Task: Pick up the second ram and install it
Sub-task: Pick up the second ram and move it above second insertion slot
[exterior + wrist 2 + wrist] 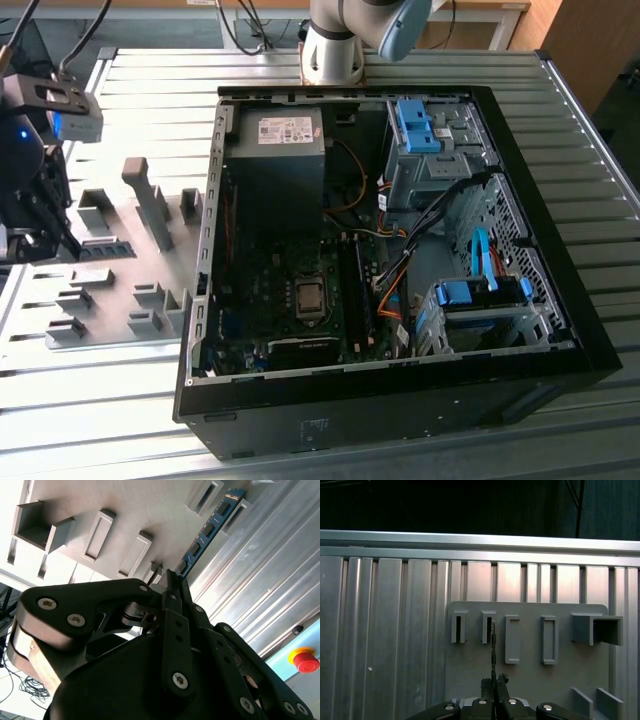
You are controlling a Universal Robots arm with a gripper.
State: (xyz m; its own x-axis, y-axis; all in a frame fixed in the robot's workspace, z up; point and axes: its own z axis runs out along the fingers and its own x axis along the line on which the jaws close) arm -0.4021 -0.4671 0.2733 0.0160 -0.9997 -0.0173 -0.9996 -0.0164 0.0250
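Note:
The second ram (pixel 205 532) is a thin blue-green board with dark chips, and my gripper (pixel 172 577) is shut on one of its ends. In the first wrist view the ram (pixel 493 650) shows edge-on, rising from the gripper (pixel 494 682) toward a slotted grey block (pixel 488 627). Its far end overlaps that block, and I cannot tell whether it touches. In the exterior view the gripper (pixel 45 225) hangs over the grey fixture plate (pixel 110 290) at the exterior view's left, away from the open computer case (pixel 210 200).
Several grey fixture blocks (pixel 150 200) stand up from the plate. Inside the case are the motherboard's long memory slots (pixel 358 290), a power supply (pixel 278 150), cables and blue drive cages (pixel 480 295). The arm's base (pixel 335 50) stands behind the case. A red stop button (pixel 305 660) is off the table.

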